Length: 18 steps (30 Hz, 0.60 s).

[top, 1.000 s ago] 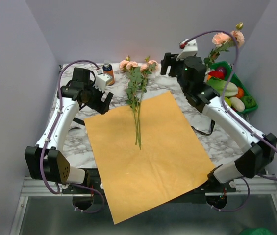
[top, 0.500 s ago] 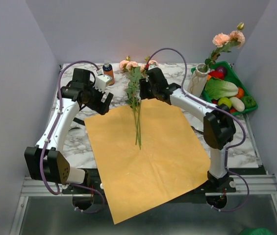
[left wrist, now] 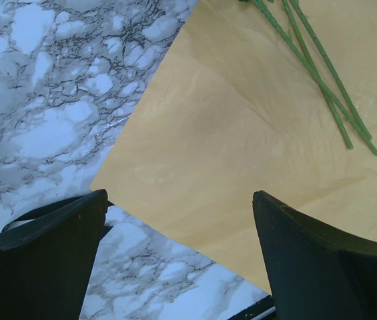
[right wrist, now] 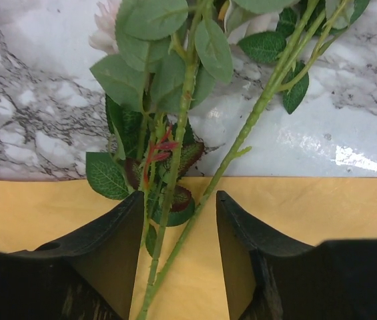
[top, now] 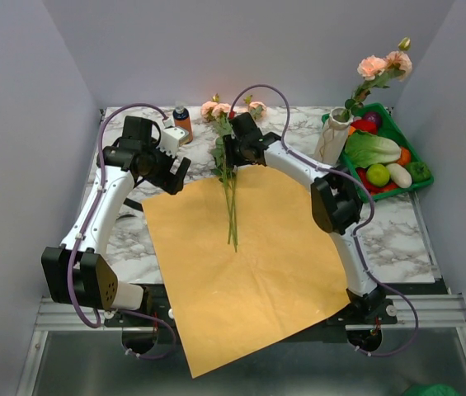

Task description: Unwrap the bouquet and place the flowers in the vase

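Presently the right gripper (right wrist: 178,207) is reached to the far edge of the orange paper sheet (top: 249,256), its jaws apart with at least two green stems of the flowers (top: 231,194) lying between them. Neither jaw is seen pressing a stem, so nothing is held yet. The left gripper (left wrist: 179,200) hovers at the sheet's left corner with jaws wide apart and empty, over paper and marble table (top: 389,231).

Done, as far as can be judged:
- Unwrapping: the sheet lies flat and open on the table, the stems loose on top of it. A black ribbon can be made out, its ends sticking out from under the sheet.
- One flowering stem (top: 373,70) already stands in the vase (top: 331,142), which sits upright at the right, just beside the green tray (top: 425,172) of vegetables.

Outstanding:
- Several stems remain on the sheet, their heads and leaves out on the marble beyond its far edge, well apart from the vase.
- Each must be gripped, lifted, carried right and threaded into a narrow neck that already holds a stem — the demanding part.

Judgement: roughly early-to-middle progress.
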Each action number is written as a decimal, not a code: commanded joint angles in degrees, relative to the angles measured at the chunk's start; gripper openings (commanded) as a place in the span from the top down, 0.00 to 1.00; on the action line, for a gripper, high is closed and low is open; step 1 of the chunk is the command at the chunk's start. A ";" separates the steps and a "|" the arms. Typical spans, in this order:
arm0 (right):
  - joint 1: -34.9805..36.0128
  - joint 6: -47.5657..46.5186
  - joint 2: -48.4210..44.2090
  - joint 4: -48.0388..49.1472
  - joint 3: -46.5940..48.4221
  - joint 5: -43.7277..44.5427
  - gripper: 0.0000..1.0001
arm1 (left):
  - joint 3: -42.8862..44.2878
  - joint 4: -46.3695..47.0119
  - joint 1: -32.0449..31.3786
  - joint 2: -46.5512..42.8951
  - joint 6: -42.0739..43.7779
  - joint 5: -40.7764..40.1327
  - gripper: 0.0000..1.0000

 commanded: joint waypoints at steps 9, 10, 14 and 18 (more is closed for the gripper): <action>0.12 -0.34 6.48 -4.57 5.73 -1.11 0.50 | -0.59 0.91 0.39 0.32 0.37 -0.60 0.02; 0.12 -0.34 6.93 -5.27 7.13 -1.20 0.51 | -0.68 0.91 0.39 0.32 0.46 -0.60 0.02; 0.12 -0.34 10.00 -7.64 11.26 -1.64 0.56 | -0.86 1.08 0.39 0.41 0.81 -1.30 0.02; 0.12 -0.42 11.24 -8.35 12.77 -1.99 0.63 | -0.86 1.08 0.39 0.32 1.08 -1.57 0.02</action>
